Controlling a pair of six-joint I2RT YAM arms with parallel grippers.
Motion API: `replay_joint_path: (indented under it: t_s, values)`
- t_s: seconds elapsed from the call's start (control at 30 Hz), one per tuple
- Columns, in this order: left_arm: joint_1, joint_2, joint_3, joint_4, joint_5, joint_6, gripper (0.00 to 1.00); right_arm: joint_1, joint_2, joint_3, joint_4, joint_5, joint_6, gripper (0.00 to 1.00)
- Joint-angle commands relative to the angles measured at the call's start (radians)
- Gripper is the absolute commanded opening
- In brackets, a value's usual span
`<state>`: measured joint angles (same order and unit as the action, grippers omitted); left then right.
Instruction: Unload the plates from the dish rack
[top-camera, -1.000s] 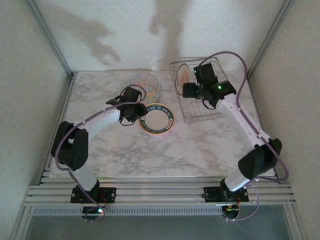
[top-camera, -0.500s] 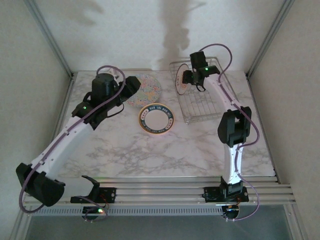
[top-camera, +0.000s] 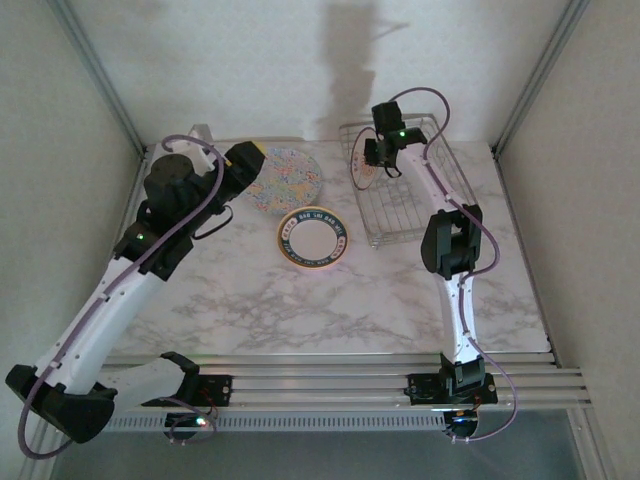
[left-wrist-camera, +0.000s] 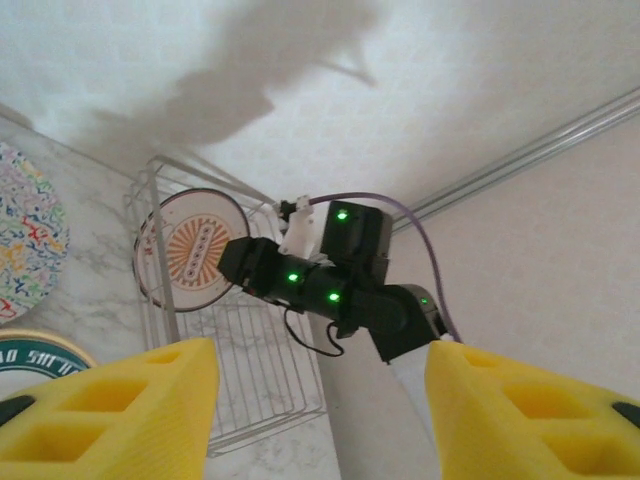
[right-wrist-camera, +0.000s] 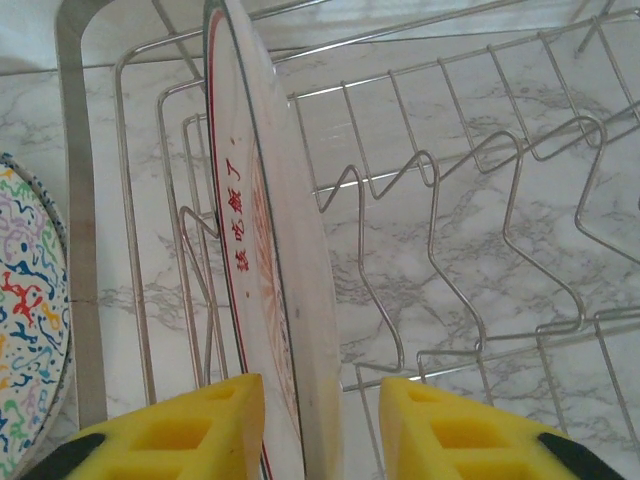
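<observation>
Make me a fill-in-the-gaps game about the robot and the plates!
1. The dish rack holds just ___ upright plate.
2. The ___ end effector straddles it.
3. The floral plate and the dark-rimmed plate lie flat on the ___.
4. The left end effector holds ___.
Missing words: one; right; table; nothing.

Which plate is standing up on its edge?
The white plate with the orange pattern, upright in the rack. The floral plate and the dark-rimmed plate both lie flat on the table.
</observation>
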<state>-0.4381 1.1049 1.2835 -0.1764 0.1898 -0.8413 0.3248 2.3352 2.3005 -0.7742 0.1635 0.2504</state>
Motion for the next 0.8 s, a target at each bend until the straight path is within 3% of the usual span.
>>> replay_joint_path:
  t_s: [0.0, 0.5, 0.77]
  values:
    - [-0.008, -0.012, -0.014, 0.034, 0.0, -0.007, 0.56, -0.006, 0.022, 0.047, -0.02, 0.005, -0.007, 0.31]
    - [-0.007, 0.021, 0.0, 0.047, 0.031, -0.005, 0.55, 0.023, 0.032, 0.1, -0.062, 0.098, -0.022, 0.02]
    - [-0.006, 0.015, 0.0, 0.048, 0.02, -0.002, 0.55, 0.05, 0.006, 0.115, -0.065, 0.197, -0.049, 0.0]
